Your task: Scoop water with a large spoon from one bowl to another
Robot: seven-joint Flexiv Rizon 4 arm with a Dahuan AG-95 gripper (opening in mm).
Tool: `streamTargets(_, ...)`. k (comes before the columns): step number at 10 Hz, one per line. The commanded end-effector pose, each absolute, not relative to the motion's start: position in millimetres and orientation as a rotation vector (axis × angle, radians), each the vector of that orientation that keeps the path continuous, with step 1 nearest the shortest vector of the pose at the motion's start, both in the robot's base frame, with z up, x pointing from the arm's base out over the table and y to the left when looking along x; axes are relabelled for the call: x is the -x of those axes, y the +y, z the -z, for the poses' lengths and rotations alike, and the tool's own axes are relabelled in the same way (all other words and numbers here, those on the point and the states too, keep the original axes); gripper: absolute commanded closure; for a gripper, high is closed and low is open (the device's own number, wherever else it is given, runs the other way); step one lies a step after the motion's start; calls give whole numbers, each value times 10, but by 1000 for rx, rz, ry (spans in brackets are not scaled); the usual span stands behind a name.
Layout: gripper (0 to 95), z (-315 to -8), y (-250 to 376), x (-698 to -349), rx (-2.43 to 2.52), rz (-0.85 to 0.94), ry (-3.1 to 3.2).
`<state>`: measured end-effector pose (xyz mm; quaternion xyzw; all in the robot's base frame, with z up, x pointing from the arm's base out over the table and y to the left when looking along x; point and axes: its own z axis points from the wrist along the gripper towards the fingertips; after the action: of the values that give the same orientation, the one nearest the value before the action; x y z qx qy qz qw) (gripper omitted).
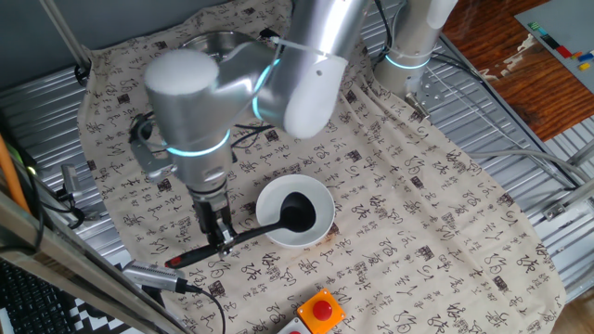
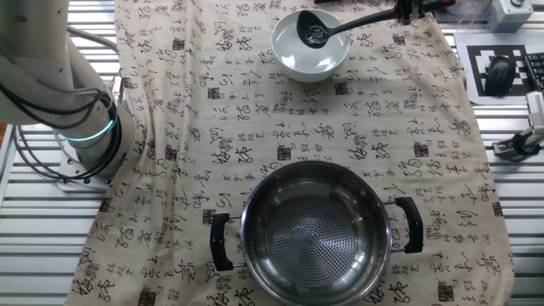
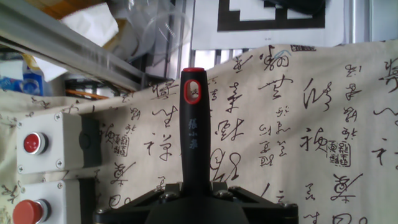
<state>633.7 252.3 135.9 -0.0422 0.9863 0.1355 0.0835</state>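
The black ladle [image 1: 269,225] lies with its cup down in the white bowl [image 1: 320,200] near the cloth's front. My gripper [image 1: 221,241] is shut on the ladle's handle, well back from the cup, with the red tip sticking out past it. In the other fixed view the ladle's cup [image 2: 314,32] sits in the water of the white bowl [image 2: 293,59], and the gripper [image 2: 414,8] is at the top edge. The hand view shows the handle [image 3: 193,130] rising from between the jaws to its red tip. The steel bowl [image 2: 314,234] with black handles stands apart.
A patterned cloth [image 1: 418,232] covers the table. A box with a red button [image 1: 321,311] sits at the front edge, also in the hand view [image 3: 32,143]. The arm's base [image 1: 408,56] stands at the far right. Metal slats [image 1: 520,139] border the cloth.
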Motion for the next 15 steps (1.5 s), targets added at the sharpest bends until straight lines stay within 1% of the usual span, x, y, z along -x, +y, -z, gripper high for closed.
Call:
streamTargets(1, 950, -1365, 2533, -6352, 101, -442, 2915)
streamTargets(10, 950, -1364, 2522, -6329, 122, -472, 2885)
streamTargets(13, 950, -1364, 2523, -6329, 169, -394, 2913)
streamTargets(15, 950, -1364, 2523, -6329, 173, -378, 2916)
